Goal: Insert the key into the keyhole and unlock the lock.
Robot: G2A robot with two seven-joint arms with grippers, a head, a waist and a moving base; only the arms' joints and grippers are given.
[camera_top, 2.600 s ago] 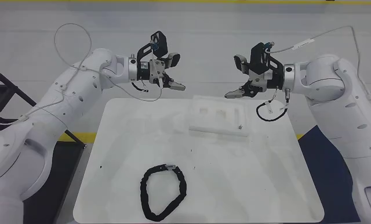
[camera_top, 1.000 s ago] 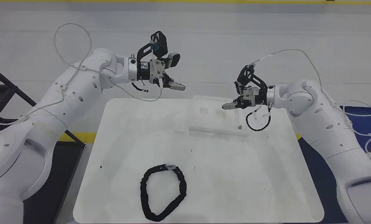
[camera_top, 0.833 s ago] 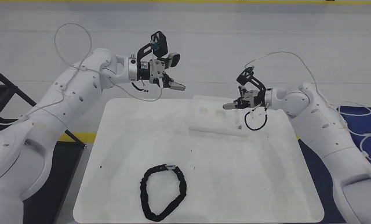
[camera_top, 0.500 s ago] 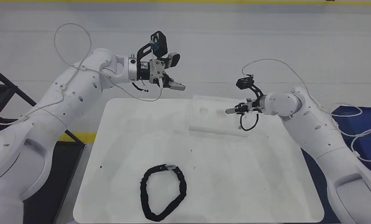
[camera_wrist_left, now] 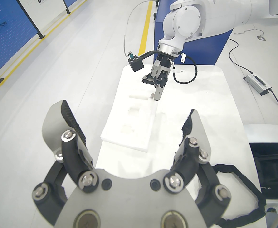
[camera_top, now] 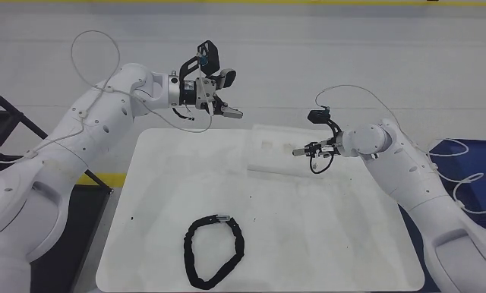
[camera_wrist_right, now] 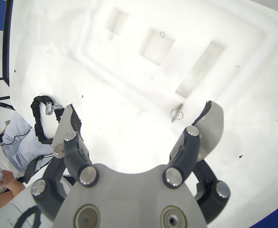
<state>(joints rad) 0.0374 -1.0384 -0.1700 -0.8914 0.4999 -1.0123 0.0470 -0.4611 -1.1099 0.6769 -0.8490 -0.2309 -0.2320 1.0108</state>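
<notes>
top view: the right pincer (camera_top: 301, 151) had swung inward and dropped from beyond the far edge of the desk (camera_top: 304, 240) to just above the white foam tray (camera_top: 267, 162), wrist turned downward. right wrist view: its jaws stood wide and empty, with the key (camera_wrist_right: 177, 115) between them, nearer one finger. the key lay on the tray by the end of a long slot, possibly lodged in the foam. judged step: approach for the grasp, not yet closed. the left pincer (camera_wrist_left: 127, 110), wide and empty, had kept its place above the desk's far left corner. the chain lock (camera_top: 214, 250) had stayed near the front edge.
</notes>
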